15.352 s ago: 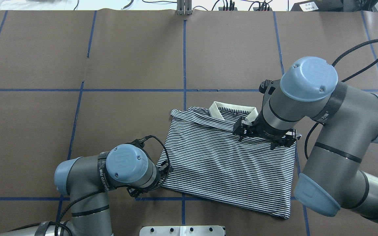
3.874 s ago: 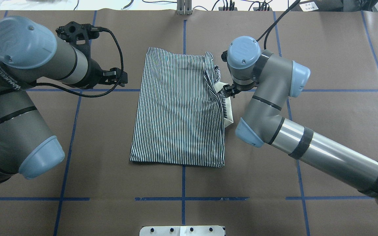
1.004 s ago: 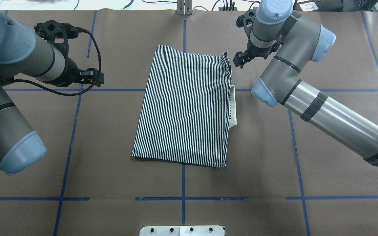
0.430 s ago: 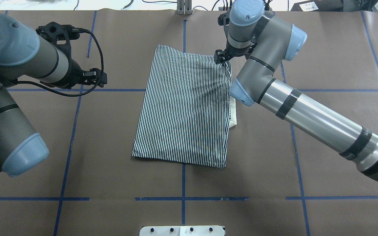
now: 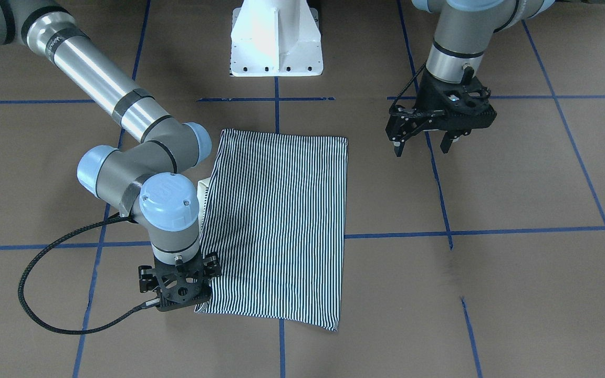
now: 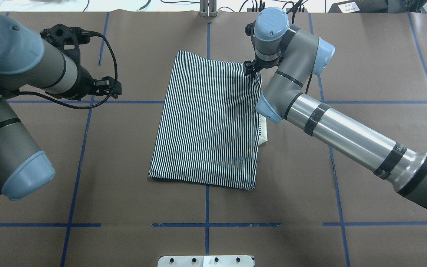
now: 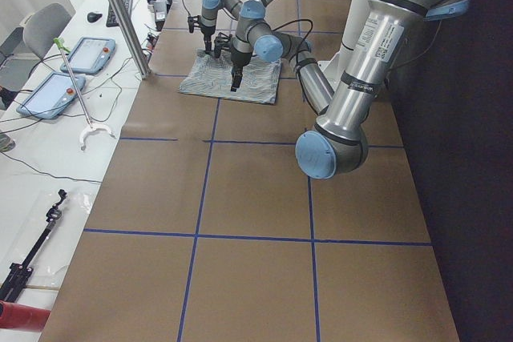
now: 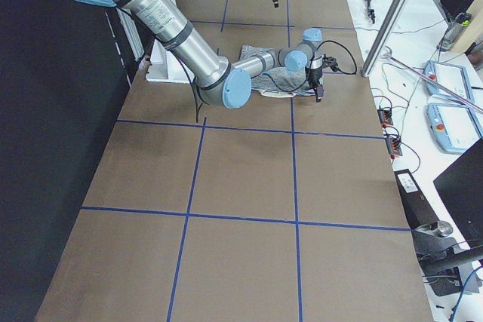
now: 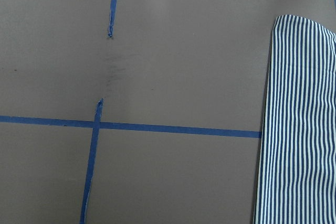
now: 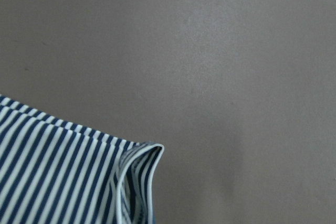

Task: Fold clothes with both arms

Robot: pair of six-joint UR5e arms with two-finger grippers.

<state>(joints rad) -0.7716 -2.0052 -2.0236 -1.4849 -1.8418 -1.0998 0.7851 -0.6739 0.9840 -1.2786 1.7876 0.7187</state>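
The clothes, one striped shirt [image 6: 206, 122], lie folded into a flat rectangle at the table's middle. A strip of cream collar [image 6: 263, 131] peeks out along its right edge. My right gripper [image 6: 250, 68] is down at the shirt's far right corner [image 5: 205, 307]. Its linkage looks spread and open, and its fingertips are hidden under its body. The right wrist view shows that folded corner [image 10: 139, 163] on bare paper. My left gripper [image 5: 421, 148] hangs open and empty over bare table, to the left of the shirt and apart from it. The left wrist view catches the shirt's edge [image 9: 299, 129].
The table [image 6: 384, 55] is covered in brown paper with a grid of blue tape lines [image 6: 83, 137]. The white base pedestal [image 5: 276, 39] stands at the robot's side. Benches with tablets [image 7: 48, 94] and cables run beyond the far edge.
My right gripper has swung left from beyond the shirt's far right corner and come down onto that corner. The left arm has barely moved. The shirt lies as before.
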